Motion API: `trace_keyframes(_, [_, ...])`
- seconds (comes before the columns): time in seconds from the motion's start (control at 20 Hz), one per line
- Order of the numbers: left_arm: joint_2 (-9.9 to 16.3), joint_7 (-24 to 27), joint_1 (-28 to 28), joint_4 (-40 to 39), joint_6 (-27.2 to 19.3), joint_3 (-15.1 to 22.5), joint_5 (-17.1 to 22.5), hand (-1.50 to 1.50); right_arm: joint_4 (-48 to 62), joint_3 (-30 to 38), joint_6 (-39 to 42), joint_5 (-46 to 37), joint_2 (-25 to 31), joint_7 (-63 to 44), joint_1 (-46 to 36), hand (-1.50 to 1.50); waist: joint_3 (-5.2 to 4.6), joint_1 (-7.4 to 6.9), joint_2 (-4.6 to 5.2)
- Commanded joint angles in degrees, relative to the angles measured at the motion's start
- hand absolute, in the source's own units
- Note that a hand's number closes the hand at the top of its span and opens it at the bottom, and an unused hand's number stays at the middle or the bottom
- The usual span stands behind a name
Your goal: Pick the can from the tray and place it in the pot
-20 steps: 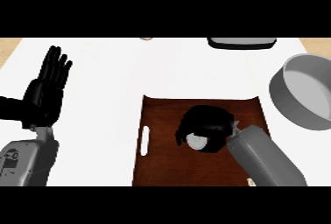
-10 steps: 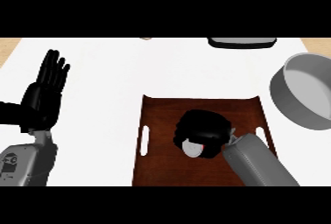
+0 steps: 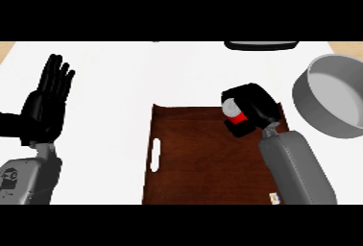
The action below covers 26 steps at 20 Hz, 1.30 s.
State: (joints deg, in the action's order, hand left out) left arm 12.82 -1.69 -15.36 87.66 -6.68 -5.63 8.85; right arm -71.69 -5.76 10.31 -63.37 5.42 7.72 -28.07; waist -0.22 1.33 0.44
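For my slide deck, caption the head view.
Right hand holds the can above the tray, beside the pot.

We see the can (image 3: 236, 114) as a small cylinder with a pale top and a red band on its side, mostly hidden by the black fingers curled round it, so its tilt is hard to tell. It shows over the far right part of the brown tray (image 3: 191, 163), which has a slot handle on its left edge. The grey pot (image 3: 333, 98), round and deep, stands just right of the tray.
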Motion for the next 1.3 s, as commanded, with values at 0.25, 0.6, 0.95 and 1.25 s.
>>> trace_keyframes(0.25, [0.04, 0.12, -0.57, -0.11, 0.30, 0.63, -0.46, 0.00, 0.90, 14.07, -14.30, -15.63, -2.69, -42.12, -10.74, 1.50, -0.32, -1.60, -0.20])
trace_keyframes(0.6, [-0.68, -0.16, -1.27, -0.99, 0.62, 1.28, -0.27, 0.00, 2.44, 14.38, -18.43, -37.02, -2.33, -70.08, -21.68, 1.50, -0.08, -3.03, 0.00])
trace_keyframes(0.95, [-1.81, -2.57, -0.94, 1.24, -1.22, 1.54, -0.55, 0.00, 2.11, 14.58, -13.14, -47.49, -4.61, -80.91, -22.93, 1.50, 0.19, -1.57, -0.59])
trace_keyframes(1.25, [-1.20, -0.90, 0.55, 1.08, -0.54, 0.78, -0.90, 0.00, -10.54, 18.75, -4.62, -44.15, -3.12, -73.51, -15.66, 1.50, 0.21, -0.23, -0.91])
